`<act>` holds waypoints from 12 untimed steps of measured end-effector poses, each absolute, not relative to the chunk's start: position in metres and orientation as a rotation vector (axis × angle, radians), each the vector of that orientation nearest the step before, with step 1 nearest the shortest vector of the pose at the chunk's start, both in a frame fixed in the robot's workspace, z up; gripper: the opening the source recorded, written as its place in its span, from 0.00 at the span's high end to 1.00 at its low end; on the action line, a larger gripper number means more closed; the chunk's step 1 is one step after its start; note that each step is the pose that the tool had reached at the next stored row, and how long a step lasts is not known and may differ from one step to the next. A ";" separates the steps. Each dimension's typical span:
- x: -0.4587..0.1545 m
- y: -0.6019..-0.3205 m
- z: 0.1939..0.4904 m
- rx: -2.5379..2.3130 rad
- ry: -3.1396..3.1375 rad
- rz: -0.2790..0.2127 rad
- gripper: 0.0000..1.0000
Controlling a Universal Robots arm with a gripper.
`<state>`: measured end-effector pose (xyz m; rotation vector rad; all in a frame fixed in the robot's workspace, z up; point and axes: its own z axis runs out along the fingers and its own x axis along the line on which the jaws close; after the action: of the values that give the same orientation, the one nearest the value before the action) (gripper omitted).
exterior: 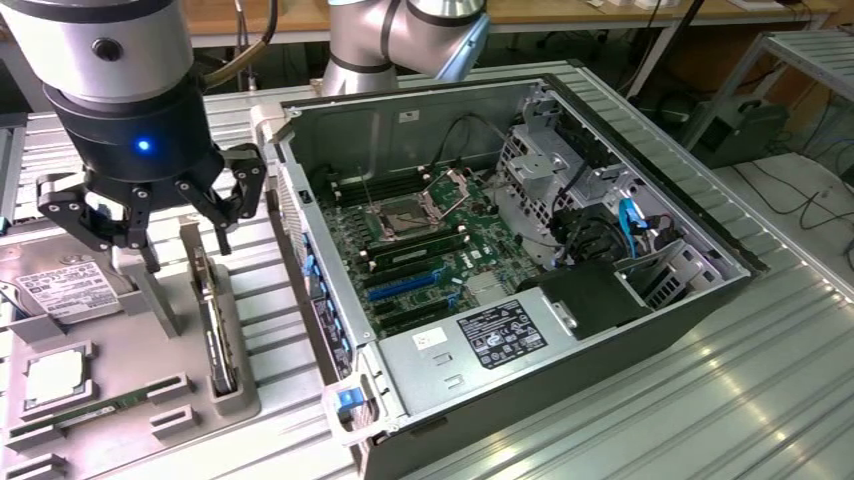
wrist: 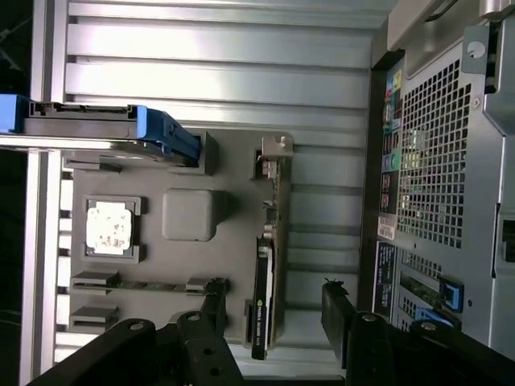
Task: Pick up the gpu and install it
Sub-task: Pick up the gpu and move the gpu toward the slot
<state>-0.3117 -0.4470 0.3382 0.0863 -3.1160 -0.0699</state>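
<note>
Outside, my gripper (exterior: 154,225) hangs open and empty over the grey tray (exterior: 140,345), just above the gpu (exterior: 218,335), which stands on edge in its slot beside the open case (exterior: 374,130); benches and cables lie behind. From the wrist, the gpu (wrist: 264,277) lines up between my spread fingers (wrist: 338,314). I judge the approach wants the card centred and my fingers square to it, clear of the case, over the slatted metal table (wrist: 217,80).

A ribbed metal desk (exterior: 727,400) catches bright glare toward 4 o'clock. A wooden bench (exterior: 574,15) runs along 12 o'clock; near 2 o'clock, dark cables (exterior: 790,192) trail over pale floor (exterior: 838,165) beside a grey metal rack (exterior: 801,45).
</note>
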 end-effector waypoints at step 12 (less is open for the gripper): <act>-0.312 -0.447 0.319 0.093 -3.112 -0.060 0.40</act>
<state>-0.3117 -0.4471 0.3193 0.0926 -3.1123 -0.0601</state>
